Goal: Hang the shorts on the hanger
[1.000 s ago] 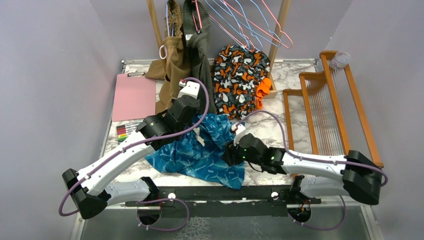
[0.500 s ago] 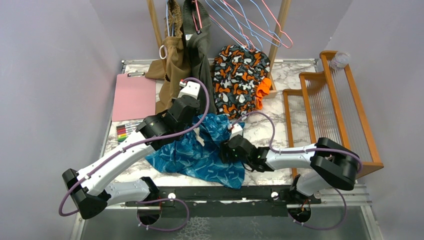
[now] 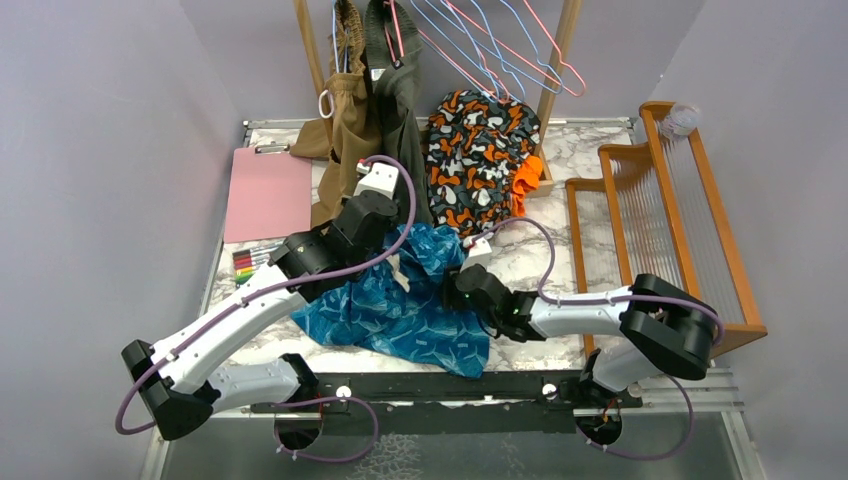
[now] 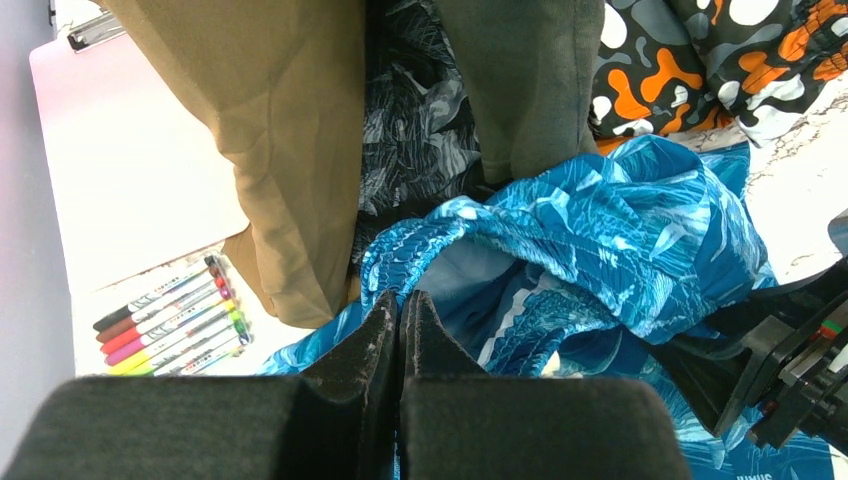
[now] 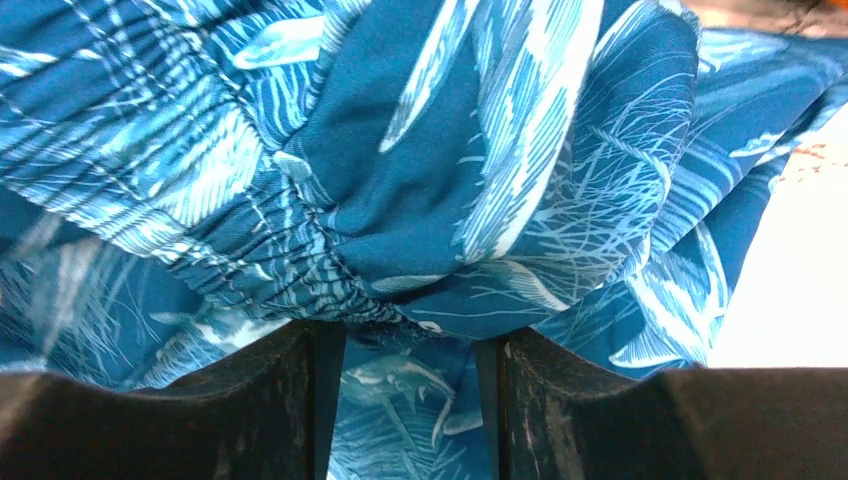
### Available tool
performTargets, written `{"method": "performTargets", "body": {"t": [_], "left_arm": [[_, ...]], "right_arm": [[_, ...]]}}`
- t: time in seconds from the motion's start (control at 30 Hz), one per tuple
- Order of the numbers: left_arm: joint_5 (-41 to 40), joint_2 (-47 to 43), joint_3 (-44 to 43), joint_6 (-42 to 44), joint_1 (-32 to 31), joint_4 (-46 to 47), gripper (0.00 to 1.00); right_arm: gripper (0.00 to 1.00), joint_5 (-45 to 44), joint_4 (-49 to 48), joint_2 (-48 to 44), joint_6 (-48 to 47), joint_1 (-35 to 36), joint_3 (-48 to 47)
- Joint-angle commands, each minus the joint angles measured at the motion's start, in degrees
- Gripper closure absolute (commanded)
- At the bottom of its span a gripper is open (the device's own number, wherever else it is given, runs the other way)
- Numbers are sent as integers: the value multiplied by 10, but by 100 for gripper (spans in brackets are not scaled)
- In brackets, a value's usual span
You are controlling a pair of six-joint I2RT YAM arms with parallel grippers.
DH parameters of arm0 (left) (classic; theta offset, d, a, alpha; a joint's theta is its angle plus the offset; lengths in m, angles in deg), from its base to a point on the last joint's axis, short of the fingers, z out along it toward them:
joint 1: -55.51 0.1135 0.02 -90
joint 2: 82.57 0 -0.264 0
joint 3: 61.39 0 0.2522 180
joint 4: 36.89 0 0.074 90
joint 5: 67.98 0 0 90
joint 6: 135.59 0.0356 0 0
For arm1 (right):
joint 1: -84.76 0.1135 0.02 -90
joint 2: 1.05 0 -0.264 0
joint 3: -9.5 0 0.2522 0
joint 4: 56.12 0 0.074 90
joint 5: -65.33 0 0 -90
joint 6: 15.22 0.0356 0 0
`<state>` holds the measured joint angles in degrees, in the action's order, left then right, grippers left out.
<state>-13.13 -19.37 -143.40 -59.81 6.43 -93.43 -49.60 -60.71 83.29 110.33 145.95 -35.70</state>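
Marble table (image 3: 580,150), clothes rack behind. The shorts (image 3: 410,305) lie crumpled near the middle of the table. Your left gripper (image 4: 400,312) is pressed closed at the waistband; you cannot tell if it pinches cloth. Your right gripper (image 5: 405,355) gapes around a bunched fold. Step, as judged: securing the waistband. Next: close the right gripper, lift, and spread the waistband towards the light-blue hanger (image 3: 478,52) on the rack.
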Motion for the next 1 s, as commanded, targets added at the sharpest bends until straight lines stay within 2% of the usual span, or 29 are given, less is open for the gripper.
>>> {"method": "performTargets", "body": {"t": [0.0, 0.3, 0.53, 0.7, 0.97], "left_arm": [[12, -18, -5, -1, 4, 2, 100], [20, -40, -11, -7, 4, -9, 100], [41, -64, -7, -11, 4, -8, 100], [62, -68, 14, -22, 3, -7, 100], [78, -63, 97, -74, 3, 2, 100]], "right_arm": [[52, -56, -12, 4, 1, 2, -29], [67, -63, 33, -54, -25, -46, -47], [75, -17, 56, -107, -82, -114, -78], [78, 42, 64, -83, -116, -142, -125], [76, 143, 91, 23, -113, -149, -200]]}}
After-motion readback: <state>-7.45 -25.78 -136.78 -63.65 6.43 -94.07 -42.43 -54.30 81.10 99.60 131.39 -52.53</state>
